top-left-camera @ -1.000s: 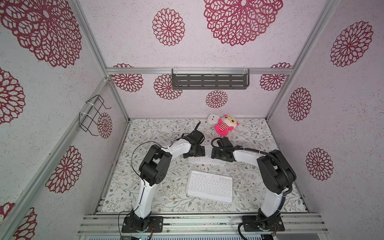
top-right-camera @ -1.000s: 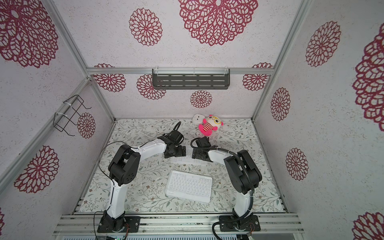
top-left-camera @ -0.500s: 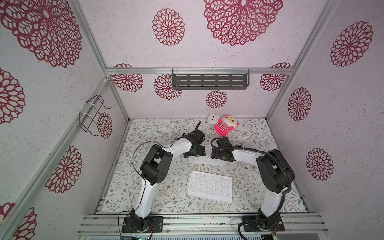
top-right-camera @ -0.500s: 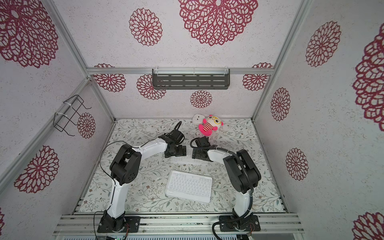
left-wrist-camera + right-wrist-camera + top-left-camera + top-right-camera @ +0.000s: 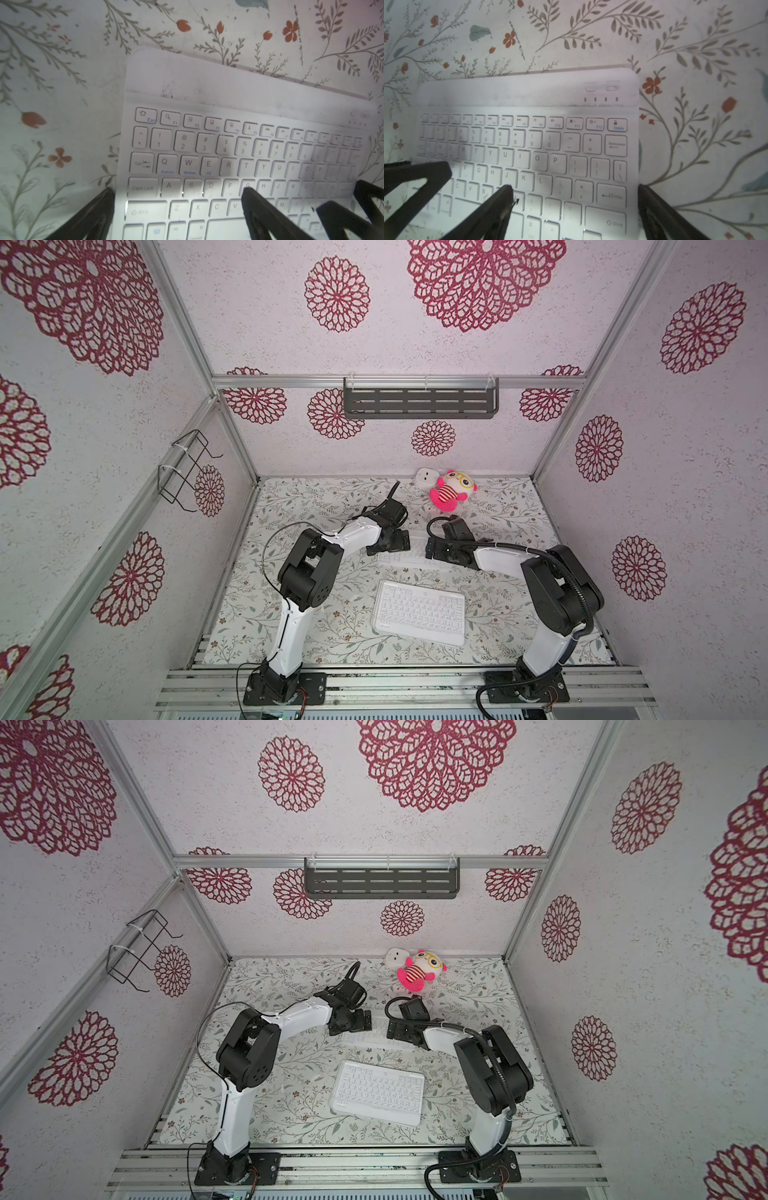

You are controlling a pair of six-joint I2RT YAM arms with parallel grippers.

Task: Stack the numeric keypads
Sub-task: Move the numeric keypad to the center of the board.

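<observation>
While both arms hang over it, far keyboard (image 5: pixel 409 561): flat on the table (image 5: pixel 324 497).
Near keyboard (image 5: pixel 419 612): lies well apart, toward the arm bases.
Left fingers (image 5: pixel 93 214): spread wide, grasping nothing; one beside the short edge, one over the keys.
Right fingers (image 5: pixel 645 195): likewise released, straddling the opposite end.
Risk, slip: closing would likely drag the inner fingers across the keys and skew the far keyboard.
Risk, clash: the inner fingers sit near each other mid-keyboard.
</observation>
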